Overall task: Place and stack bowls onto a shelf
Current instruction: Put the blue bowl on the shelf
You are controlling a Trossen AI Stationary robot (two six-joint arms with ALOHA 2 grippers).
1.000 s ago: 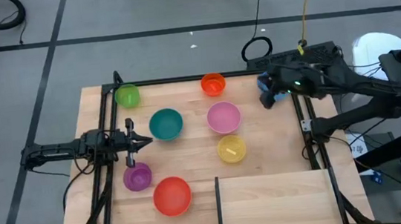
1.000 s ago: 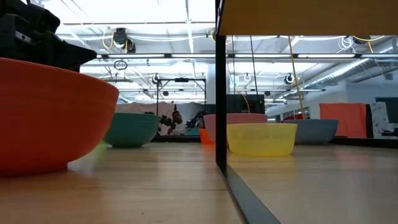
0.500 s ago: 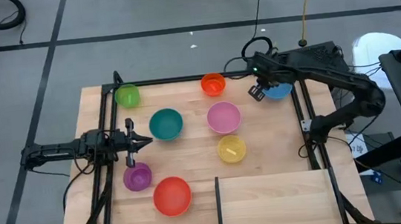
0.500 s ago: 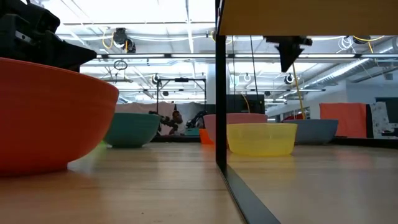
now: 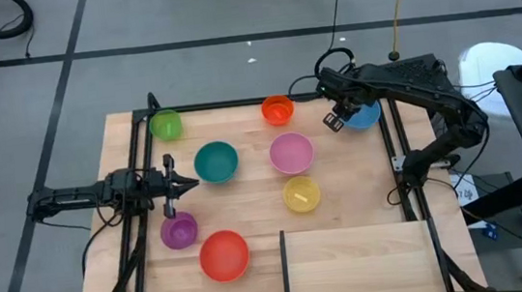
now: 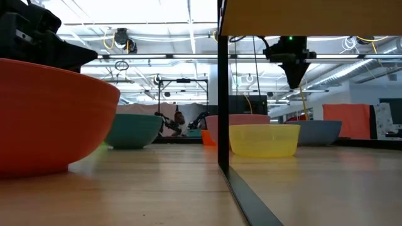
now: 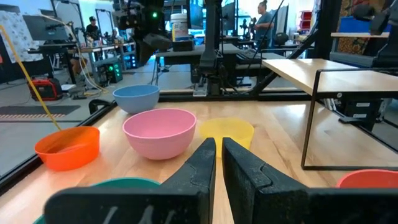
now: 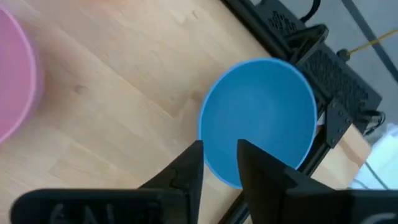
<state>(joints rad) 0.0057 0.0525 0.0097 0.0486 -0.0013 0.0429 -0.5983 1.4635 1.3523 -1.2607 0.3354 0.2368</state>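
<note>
— Where was your left gripper (image 5: 190, 184)?
— Together, idle beside the teal bowl (image 5: 216, 162).
— And the right gripper (image 5: 339, 121)?
— Above the blue bowl (image 5: 365, 116) at the table's (image 5: 344, 196) far right corner, fingers slightly apart, holding nothing.

Two matte-black jointed arms (image 5: 410, 82) trailing thin black cables.

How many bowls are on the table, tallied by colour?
green bowl: 1
orange bowl: 1
blue bowl: 1
teal bowl: 1
pink bowl: 1
yellow bowl: 1
purple bowl: 1
red bowl: 1
Total: 8 bowls
</note>
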